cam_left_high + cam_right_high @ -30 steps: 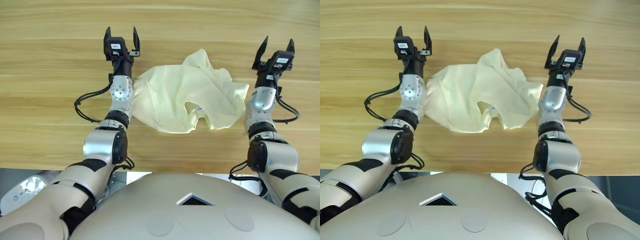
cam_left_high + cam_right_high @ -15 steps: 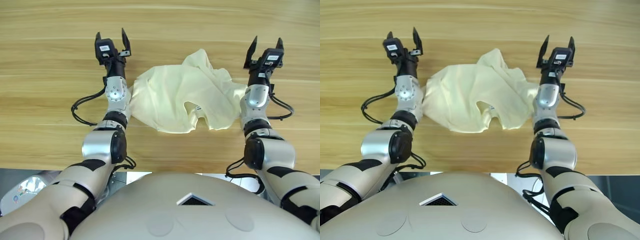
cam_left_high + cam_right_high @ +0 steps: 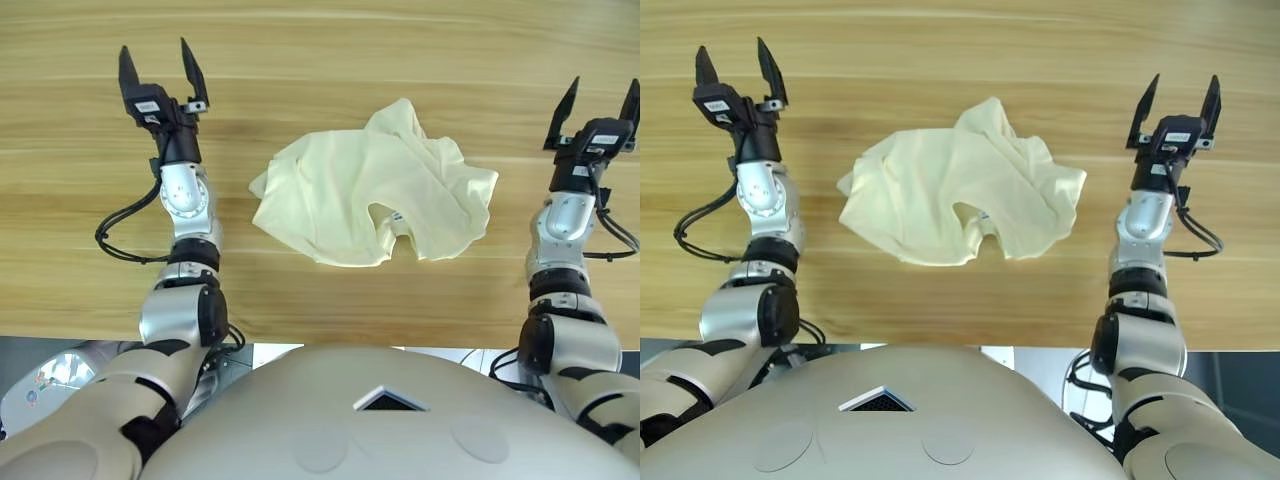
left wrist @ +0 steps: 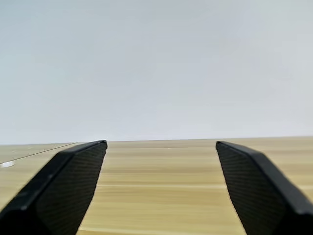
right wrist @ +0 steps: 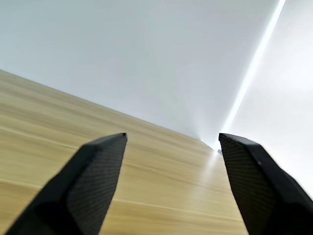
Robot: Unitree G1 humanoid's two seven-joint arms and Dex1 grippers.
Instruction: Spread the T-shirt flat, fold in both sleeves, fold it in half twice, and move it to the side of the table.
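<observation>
Hidden or hard to read, left to right: left claw [image 3: 155, 58] open, raised over the table's [image 3: 320, 40] left part, tips pointing to the far side; both fingers [image 4: 68, 191] cut off at the wrist view's border. Shirt [image 3: 372, 190] crumpled in a heap at mid-table, touching neither claw. Sleeves and hem lost in folds, not to be told apart; neck opening showing on the near side, one peak of cloth pushed up on the far side; underside of heap hidden. Right claw [image 3: 604, 92] likewise open, tips to the far side, outer finger close to the head view's right border.

Edges and free room, left to right: pale wood running past the left, far and right borders of both head views; near edge visible under the upper arms. Strip of bare wood between left arm and shirt, another between shirt and right arm. Broad open wood beyond the heap on the far side. In both wrist views, an edge of the table against a pale wall; in the right one, a bright strip of light on that wall.
</observation>
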